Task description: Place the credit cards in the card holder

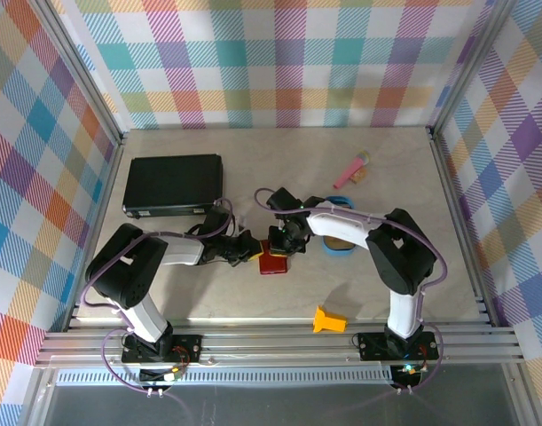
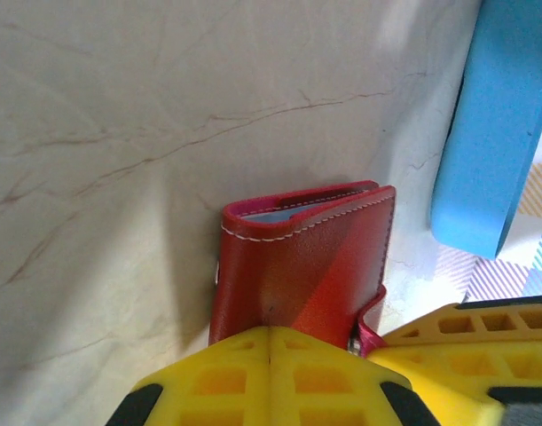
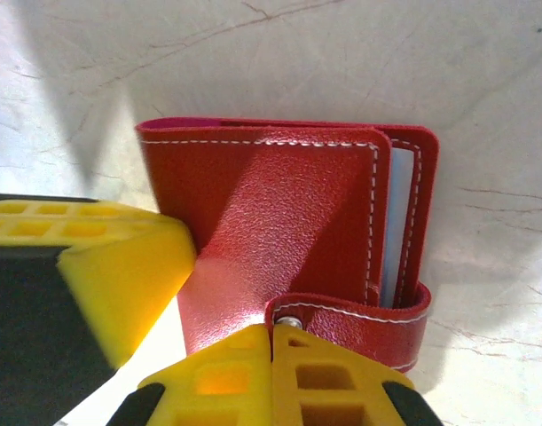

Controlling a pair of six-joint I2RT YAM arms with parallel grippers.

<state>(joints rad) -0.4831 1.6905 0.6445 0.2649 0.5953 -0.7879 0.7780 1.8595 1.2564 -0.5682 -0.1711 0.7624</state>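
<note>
In the top view, the folded card holder [image 1: 273, 260] is seen just toward 6 o'clock of the table's [image 1: 208, 293] middle. The left gripper [image 1: 253, 249] is at its 10 o'clock and the right gripper [image 1: 286, 245] at its 1 o'clock.

In the left wrist view, the left gripper's jaws are pressed fully together with nothing held, and the tips are at the holder's 6 o'clock edge. A blue tray [image 2: 497, 133] lies toward 2 o'clock.

In the right wrist view, the right gripper's jaws are likewise closed on nothing, with the tips at the holder's closing tab [image 3: 359, 319].
</note>
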